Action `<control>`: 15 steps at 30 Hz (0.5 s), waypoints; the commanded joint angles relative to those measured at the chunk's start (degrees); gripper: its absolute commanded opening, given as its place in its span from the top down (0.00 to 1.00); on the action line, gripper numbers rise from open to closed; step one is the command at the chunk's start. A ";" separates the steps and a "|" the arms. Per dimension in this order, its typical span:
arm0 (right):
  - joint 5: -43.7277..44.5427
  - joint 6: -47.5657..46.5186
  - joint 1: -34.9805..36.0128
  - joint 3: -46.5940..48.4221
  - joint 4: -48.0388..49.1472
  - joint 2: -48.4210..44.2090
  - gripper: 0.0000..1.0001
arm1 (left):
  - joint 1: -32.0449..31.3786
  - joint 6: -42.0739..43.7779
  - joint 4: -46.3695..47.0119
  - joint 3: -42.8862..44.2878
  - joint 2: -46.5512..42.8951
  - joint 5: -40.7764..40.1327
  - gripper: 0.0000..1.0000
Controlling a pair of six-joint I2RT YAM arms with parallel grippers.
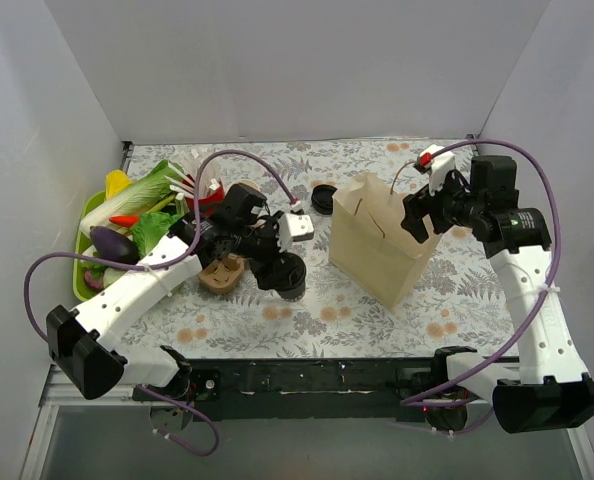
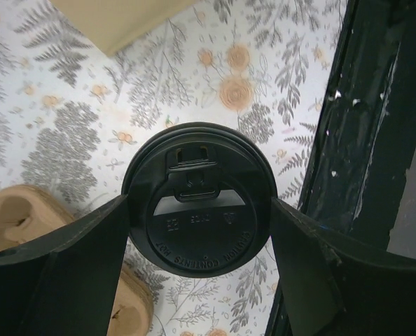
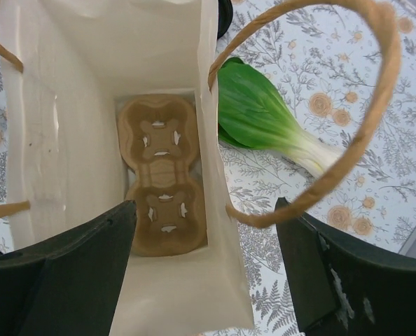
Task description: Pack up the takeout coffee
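Note:
The takeout coffee (image 1: 293, 284) is held above the table left of the brown paper bag (image 1: 382, 248). In the left wrist view only its black lid (image 2: 199, 234) shows, from above. My left gripper (image 1: 279, 266) is closed on the cup (image 2: 199, 203), one finger close on each side of the lid. My right gripper (image 1: 418, 222) is open over the bag's right rim. In the right wrist view (image 3: 206, 269) it straddles the bag wall (image 3: 211, 175) and a twine handle (image 3: 365, 126). A brown cup carrier (image 3: 162, 182) lies in the bag's bottom.
A second brown cup carrier (image 1: 222, 273) lies left of the cup. A loose black lid (image 1: 323, 198) sits behind the bag. A green tray (image 1: 80, 280) of vegetables is at far left. A bok choy (image 3: 264, 115) lies beside the bag. The table's black front rail (image 2: 376, 126) is well in front of the cup.

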 commanded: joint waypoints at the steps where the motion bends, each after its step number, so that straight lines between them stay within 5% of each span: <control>1: -3.19 -3.65 -0.26 -1.34 5.23 1.50 0.16 | 0.49 -3.49 -0.15 5.48 -3.67 -2.30 1.00; 8: -9.43 -7.69 -0.26 4.45 0.67 5.89 0.37 | 8.48 -6.13 0.73 5.65 -9.66 -6.52 1.00; 15: -6.97 -7.78 -0.26 9.20 -4.97 11.00 0.47 | 11.65 -7.27 -0.41 15.31 -7.30 -9.07 1.00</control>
